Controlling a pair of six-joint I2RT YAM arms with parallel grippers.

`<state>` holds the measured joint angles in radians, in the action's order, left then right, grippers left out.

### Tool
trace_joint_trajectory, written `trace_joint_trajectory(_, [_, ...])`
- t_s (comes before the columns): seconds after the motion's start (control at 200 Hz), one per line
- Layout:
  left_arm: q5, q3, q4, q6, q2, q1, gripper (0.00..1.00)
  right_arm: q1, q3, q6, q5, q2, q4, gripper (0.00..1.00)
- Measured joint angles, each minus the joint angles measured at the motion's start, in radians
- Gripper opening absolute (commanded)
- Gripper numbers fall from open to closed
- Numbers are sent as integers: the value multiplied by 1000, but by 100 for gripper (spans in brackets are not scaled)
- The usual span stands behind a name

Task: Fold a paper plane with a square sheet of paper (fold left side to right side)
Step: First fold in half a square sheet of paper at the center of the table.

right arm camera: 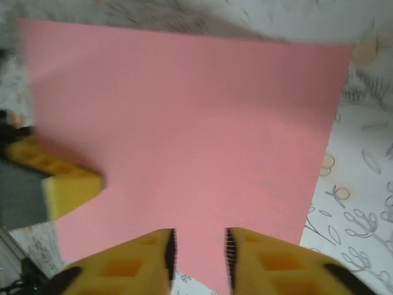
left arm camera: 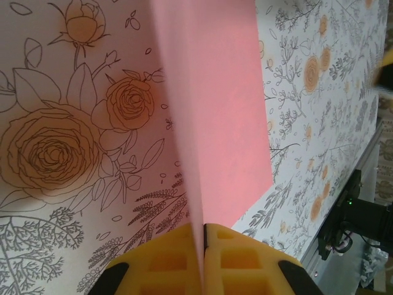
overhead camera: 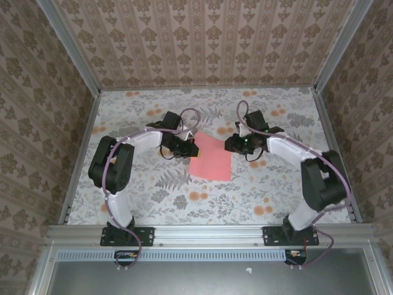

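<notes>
Above the floral tabletop (overhead camera: 153,196), near its middle, the square sheet of paper (overhead camera: 210,157) is being held up. The left claw (left arm camera: 204,230) is pinching the sheet's left edge tightly between its yellow pads. The right claw (right arm camera: 198,249) is hovering at the sheet's right edge with its fingers spread, and a corner of the paper is lying in the gap between them.

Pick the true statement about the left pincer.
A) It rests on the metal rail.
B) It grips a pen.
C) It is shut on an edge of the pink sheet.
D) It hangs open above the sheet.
C: in the left wrist view, the left pincer has its jaws closed on the edge of the square sheet of paper.
</notes>
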<state>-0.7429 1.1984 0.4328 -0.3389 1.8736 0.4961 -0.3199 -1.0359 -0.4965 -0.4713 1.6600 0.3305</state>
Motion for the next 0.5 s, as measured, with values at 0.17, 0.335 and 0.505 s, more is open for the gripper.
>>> trace_joint_trajectory(0.17, [10, 2, 14, 3, 0, 0, 2, -15, -2, -32, -1, 154, -9, 20])
trace_joint_trajectory(0.335, [11, 2, 29, 3, 0, 0, 8, -21, -10, -35, 18, 195, -8, 20])
trace_joint_trajectory(0.505, [5, 2, 31, 1, -2, 1, 29, -21, -27, -31, 35, 206, 1, 19])
